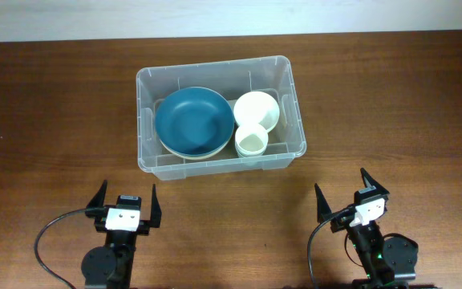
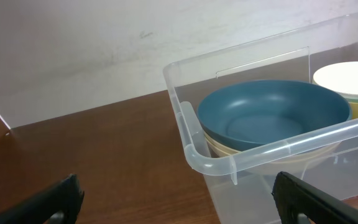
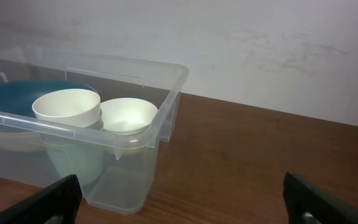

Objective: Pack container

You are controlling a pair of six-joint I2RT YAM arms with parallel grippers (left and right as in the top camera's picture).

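The clear plastic container [image 1: 291, 88] stands on the wooden table at centre back. Inside it lie a dark blue bowl [image 1: 193, 120] on a cream one, a white bowl [image 1: 256, 111] and a pale cup [image 1: 252, 142]. The container also shows in the left wrist view [image 2: 194, 155] and in the right wrist view [image 3: 166, 109]. My left gripper [image 1: 124, 202] is open and empty near the front left, short of the container. My right gripper [image 1: 347, 194] is open and empty at the front right. In the wrist views both jaws are wide apart, left [image 2: 179, 199] and right [image 3: 182, 199].
A pale wall runs behind the table's far edge [image 1: 231, 36]. Black cables loop beside each arm base at the front edge [image 1: 46, 241].
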